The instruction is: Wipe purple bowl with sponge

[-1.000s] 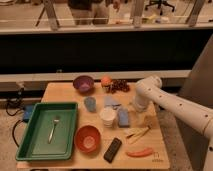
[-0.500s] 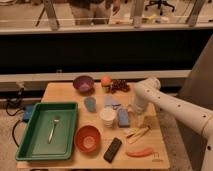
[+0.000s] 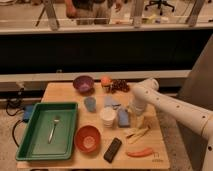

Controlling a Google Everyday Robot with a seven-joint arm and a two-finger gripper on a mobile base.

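The purple bowl stands at the back of the wooden table, left of centre. The blue sponge lies near the middle of the table, right of a white cup. My white arm comes in from the right and bends down over the table. My gripper hangs just right of and slightly behind the sponge, far from the bowl. It holds nothing that I can see.
A green tray holding a fork fills the left front. Also on the table are a red bowl, blue cup, blue cloth, orange, grapes, banana peel, black bar and red pepper.
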